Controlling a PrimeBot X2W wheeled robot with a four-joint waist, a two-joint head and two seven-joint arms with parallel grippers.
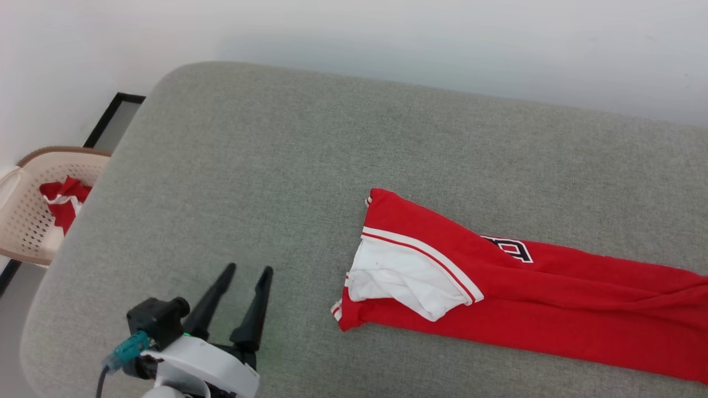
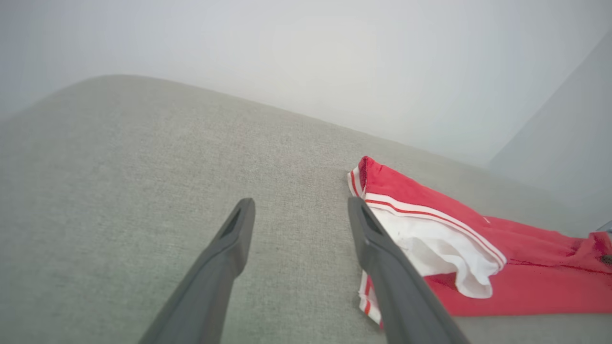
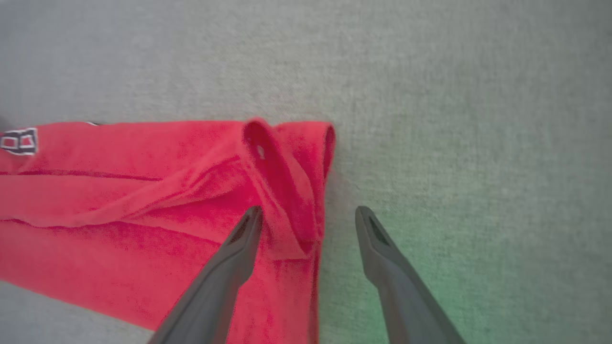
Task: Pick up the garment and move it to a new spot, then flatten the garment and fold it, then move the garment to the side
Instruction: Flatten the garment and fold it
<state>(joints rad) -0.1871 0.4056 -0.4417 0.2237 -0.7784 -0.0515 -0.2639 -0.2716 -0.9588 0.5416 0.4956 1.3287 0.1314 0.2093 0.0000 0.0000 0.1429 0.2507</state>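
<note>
The red jersey garment (image 1: 514, 287) lies on the grey cushion as a long narrow folded strip running to the right edge of the head view, with a white sleeve (image 1: 398, 279) and striped trim at its left end and part of a black numeral showing. My left gripper (image 1: 247, 269) stands open at the lower left, well left of the garment (image 2: 454, 239) and holding nothing (image 2: 301, 205). My right gripper (image 3: 308, 212) is open above the garment's (image 3: 167, 191) other end, its fingers straddling the folded red hem.
The grey fabric cushion (image 1: 276, 166) has a rounded far-left corner and a white wall behind it. A beige perforated basket (image 1: 27, 221) with a small bunched red-and-white cloth (image 1: 63, 199) stands off the cushion's left edge. A dark frame (image 1: 113, 110) lies on the floor.
</note>
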